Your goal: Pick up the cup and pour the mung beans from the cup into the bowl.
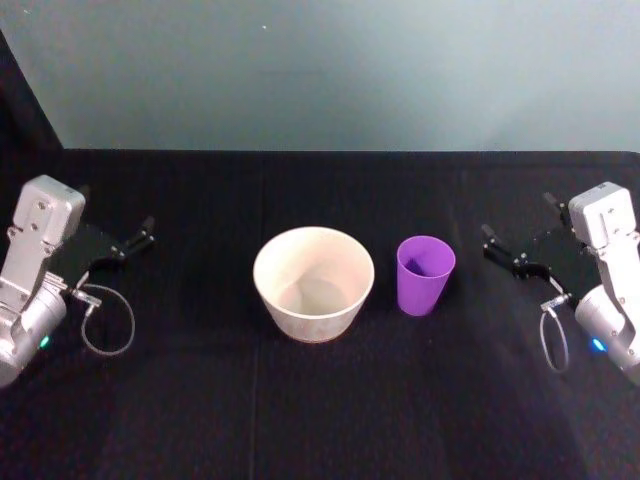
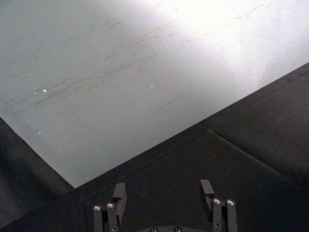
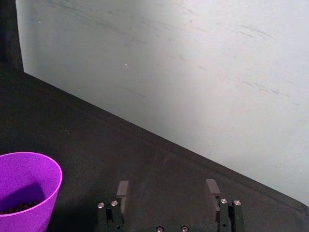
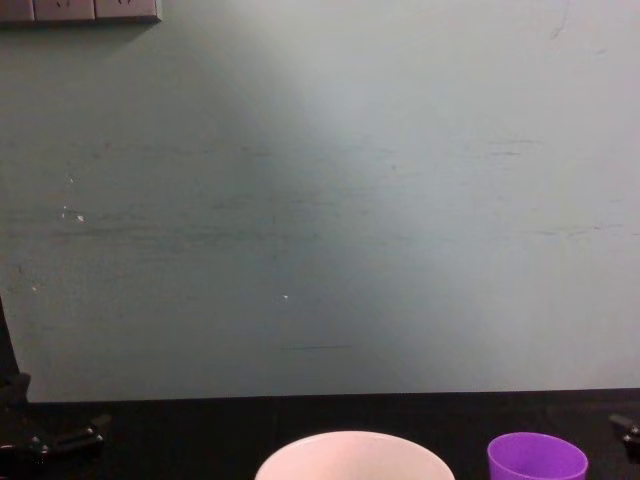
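Observation:
A purple cup [image 1: 425,274] stands upright on the black table, just right of the wide pale bowl [image 1: 313,283]. The chest view catches the cup's rim [image 4: 536,456] and the bowl's rim [image 4: 354,452] at its lower edge. Dark mung beans [image 3: 19,208] lie at the bottom of the cup [image 3: 29,191] in the right wrist view. My right gripper [image 1: 503,252] hovers open a short way right of the cup, fingers [image 3: 122,192] wide apart and empty. Far to the left of the bowl my left gripper [image 1: 138,238] stays open, holding nothing, its fingers [image 2: 119,194] spread.
The black cloth table [image 1: 320,400] runs back to a pale grey-green wall [image 1: 330,70]. Cable loops [image 1: 105,320] hang under each wrist. Wall sockets [image 4: 80,10] sit high on the wall in the chest view.

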